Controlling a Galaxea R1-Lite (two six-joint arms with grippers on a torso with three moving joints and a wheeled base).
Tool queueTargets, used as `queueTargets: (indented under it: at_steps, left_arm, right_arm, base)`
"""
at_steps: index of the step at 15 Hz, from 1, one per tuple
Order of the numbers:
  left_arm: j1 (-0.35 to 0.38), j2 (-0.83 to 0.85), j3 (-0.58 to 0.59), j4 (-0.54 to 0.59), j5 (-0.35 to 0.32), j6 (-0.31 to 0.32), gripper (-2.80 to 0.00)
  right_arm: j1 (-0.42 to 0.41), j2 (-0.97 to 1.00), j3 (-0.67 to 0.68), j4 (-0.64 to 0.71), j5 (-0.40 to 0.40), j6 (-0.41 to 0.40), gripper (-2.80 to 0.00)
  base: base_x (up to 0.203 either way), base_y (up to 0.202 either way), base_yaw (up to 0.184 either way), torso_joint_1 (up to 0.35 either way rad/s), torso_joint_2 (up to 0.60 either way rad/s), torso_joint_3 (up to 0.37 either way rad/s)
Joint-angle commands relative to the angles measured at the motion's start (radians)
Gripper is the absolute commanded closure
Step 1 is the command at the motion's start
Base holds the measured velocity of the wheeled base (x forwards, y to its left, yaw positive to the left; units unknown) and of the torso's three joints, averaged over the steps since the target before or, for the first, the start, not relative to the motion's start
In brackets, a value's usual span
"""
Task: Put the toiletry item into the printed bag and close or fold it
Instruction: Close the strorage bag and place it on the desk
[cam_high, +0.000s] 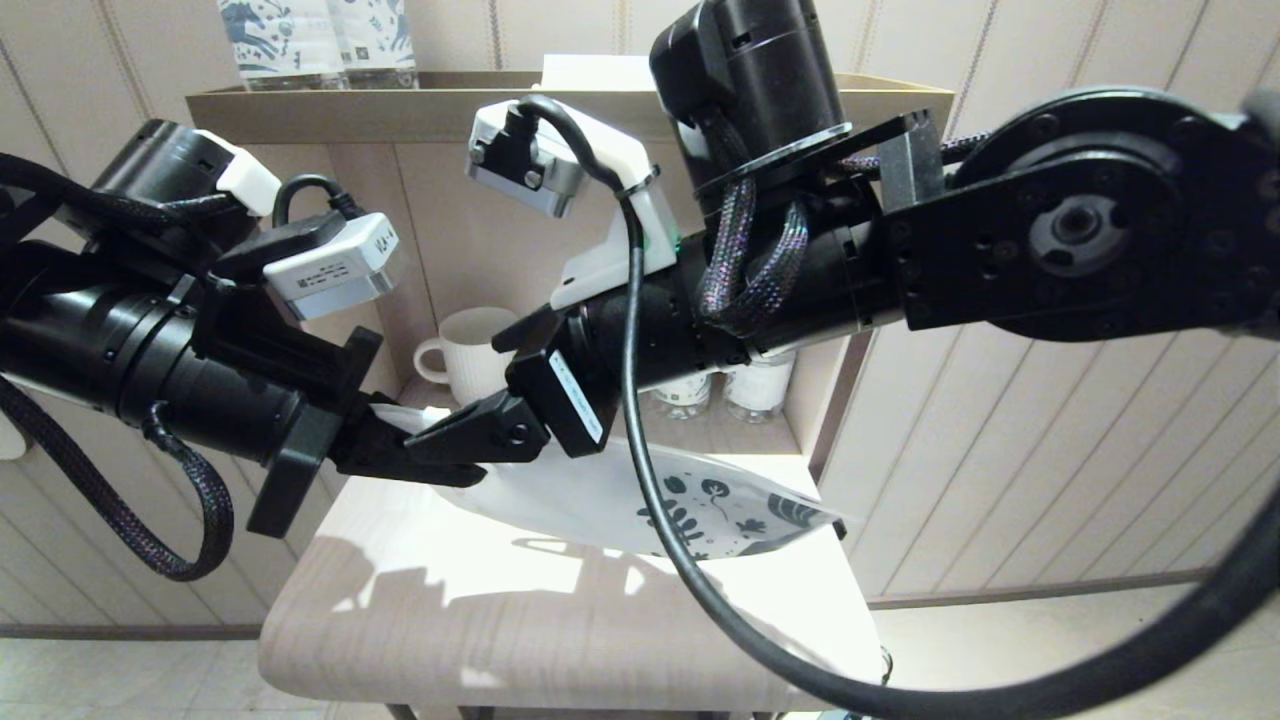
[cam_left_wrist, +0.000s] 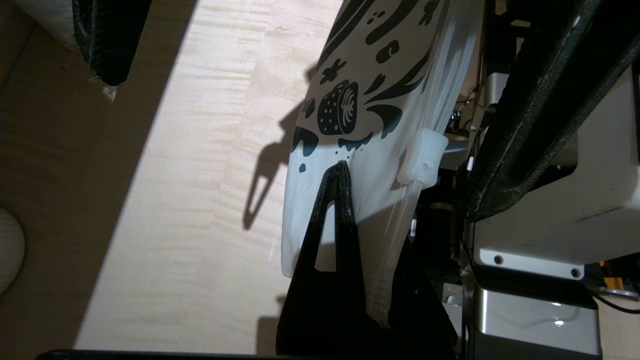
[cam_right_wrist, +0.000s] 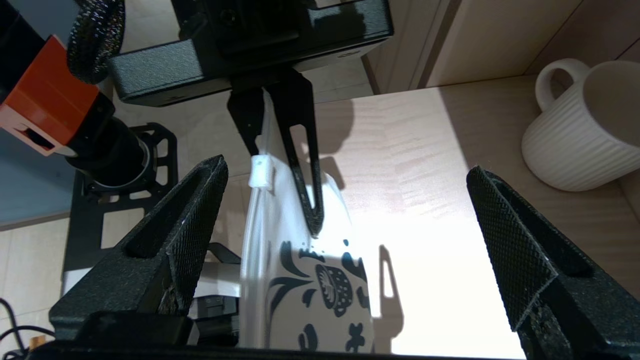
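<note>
The printed bag (cam_high: 650, 500) (cam_left_wrist: 350, 90) (cam_right_wrist: 305, 280), white with dark leaf print, hangs on edge just above the table. My left gripper (cam_high: 455, 470) (cam_left_wrist: 344, 170) is shut on its plain end, beside the white zip slider (cam_left_wrist: 422, 160) (cam_right_wrist: 261, 172). My right gripper (cam_high: 460, 395) (cam_right_wrist: 347, 170) is open and straddles the same end of the bag, its fingers (cam_right_wrist: 195, 225) apart on either side and not touching it. The toothbrush is out of view.
A ribbed white mug (cam_high: 475, 350) (cam_right_wrist: 585, 135) stands at the back of the wooden table (cam_high: 500, 620). Small bottles (cam_high: 720, 390) sit in the niche behind. Printed-label water bottles (cam_high: 300, 40) stand on the shelf above.
</note>
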Motion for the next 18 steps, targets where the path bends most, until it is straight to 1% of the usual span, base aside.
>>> queueTargets:
  at_steps: [1, 3, 4, 18]
  left_arm:
    - [0.0, -0.003, -0.004, 0.004, -0.005, 0.005, 0.0]
    - [-0.001, -0.006, -0.001, 0.004, -0.005, 0.005, 0.0]
    - [0.0, -0.007, 0.002, 0.004, -0.005, 0.005, 0.0]
    - [-0.001, -0.01, 0.018, 0.004, -0.006, 0.005, 0.0]
  right_arm:
    - [0.001, -0.004, 0.001, 0.003, 0.004, -0.003, -2.8]
    - [0.003, -0.004, 0.0, 0.007, 0.005, -0.002, -2.8]
    - [0.002, -0.005, 0.001, 0.012, 0.005, -0.003, 0.0]
    - [0.003, -0.002, 0.0, -0.003, 0.003, -0.005, 0.0]
  base:
    - [0.0, 0.0, 0.0, 0.0, 0.0, 0.0]
    - [0.0, 0.0, 0.0, 0.0, 0.0, 0.0]
    - [0.0, 0.0, 0.0, 0.0, 0.0, 0.0]
    - [0.0, 0.0, 0.0, 0.0, 0.0, 0.0]
